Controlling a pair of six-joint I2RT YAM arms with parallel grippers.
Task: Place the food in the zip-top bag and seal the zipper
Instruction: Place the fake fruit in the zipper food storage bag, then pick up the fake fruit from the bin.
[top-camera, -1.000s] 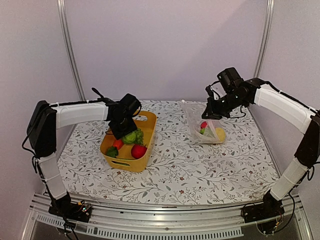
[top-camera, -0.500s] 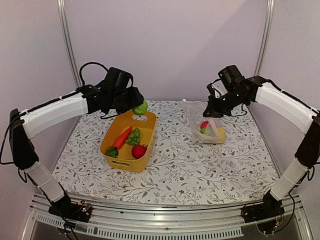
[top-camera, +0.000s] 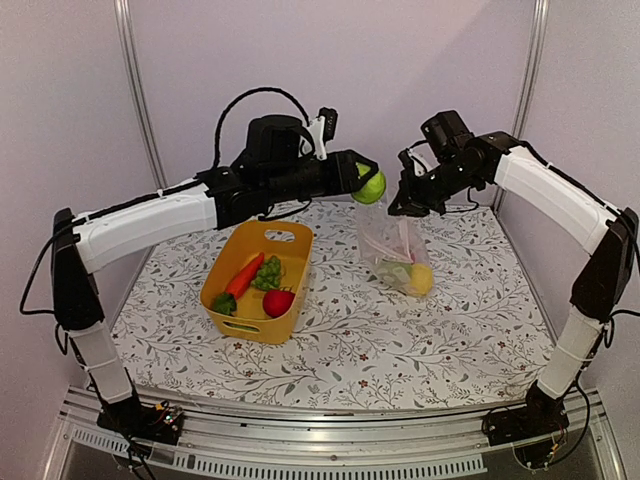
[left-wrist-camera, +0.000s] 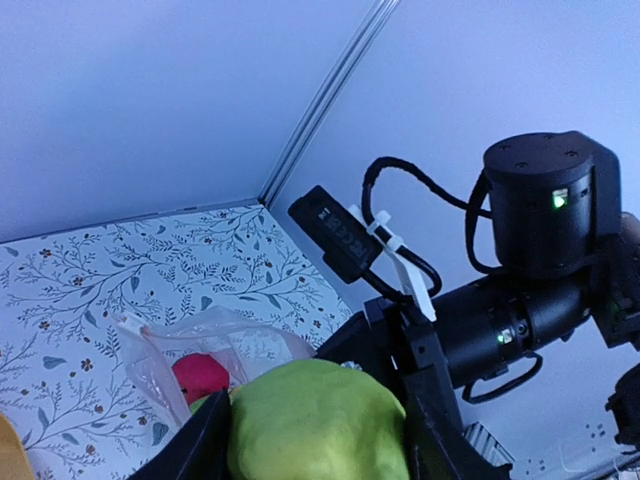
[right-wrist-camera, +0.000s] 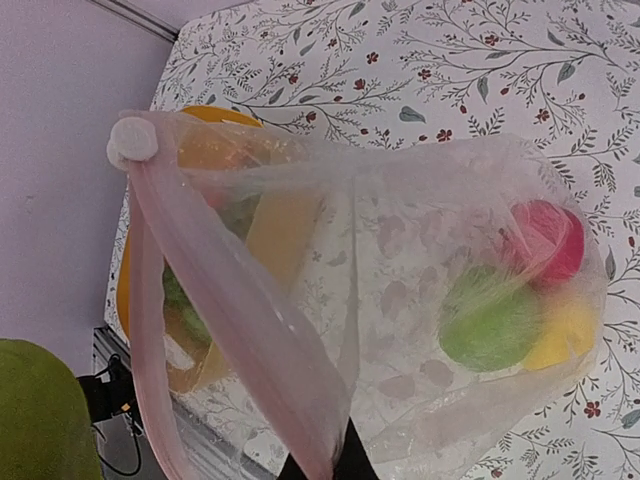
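Left claw (top-camera: 362, 181) pinched a green fruit (top-camera: 371, 187) high beside the mouth of the bag (top-camera: 399, 252); right claw (top-camera: 402, 201), pressed together on its rim, held that mouth up. Loading step, by my judgement; next, the fruit likely needed centring over the opening before release.

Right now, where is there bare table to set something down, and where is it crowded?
Bare cloth: the near strip of table in front of the yellow basket and zip-top bag, and right of the bag. Crowded: above the bag, where the left claw with its green fruit faces the right claw.
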